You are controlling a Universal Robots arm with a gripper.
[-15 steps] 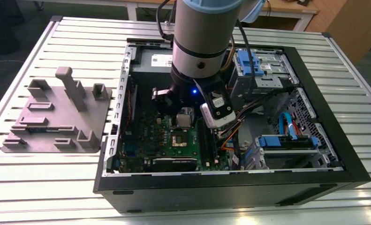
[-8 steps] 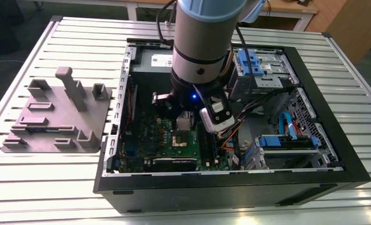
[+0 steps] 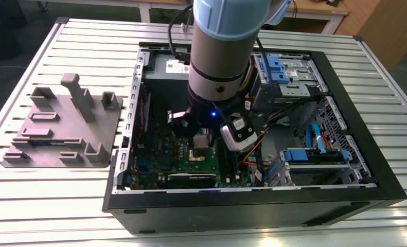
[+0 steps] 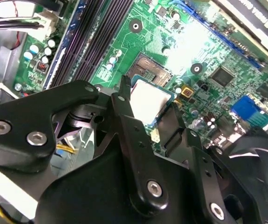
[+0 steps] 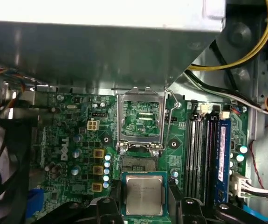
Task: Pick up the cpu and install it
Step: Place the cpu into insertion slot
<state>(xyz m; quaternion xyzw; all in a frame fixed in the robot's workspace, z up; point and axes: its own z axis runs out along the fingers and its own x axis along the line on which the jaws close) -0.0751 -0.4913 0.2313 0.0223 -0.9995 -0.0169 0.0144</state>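
1. The gripper [image 5: 145, 200] was closed on the cpu [image 5: 144, 191], with a finger [image 5: 173, 198] on each of two opposite edges and the silvery top facing the camera.
2. The cpu hung inside the open computer case [image 3: 258, 211], over the green motherboard [image 5: 78, 140]. It was just beside the cpu socket [image 5: 134, 163] and not seated in it. I could not judge its height above the board.
3. The socket's load plate [image 5: 140, 116] stood raised, with its wire lever [image 5: 175, 100] swung up alongside, so the socket lay open.
4. I judged the step in hand to be bringing the chip over the socket. Doing it well meant keeping the chip level and its edges square to the socket frame. In the first wrist view they looked nearly parallel.
5. Hazards, as I read them: the load plate's hinge sat close to the chip's leading edge, and the memory slots [image 5: 203, 149] ran near one finger. That called for slow travel and no sideways drag across the socket contacts.
6. The hold was narrow, on the edges only, so any tilt risked a slip.
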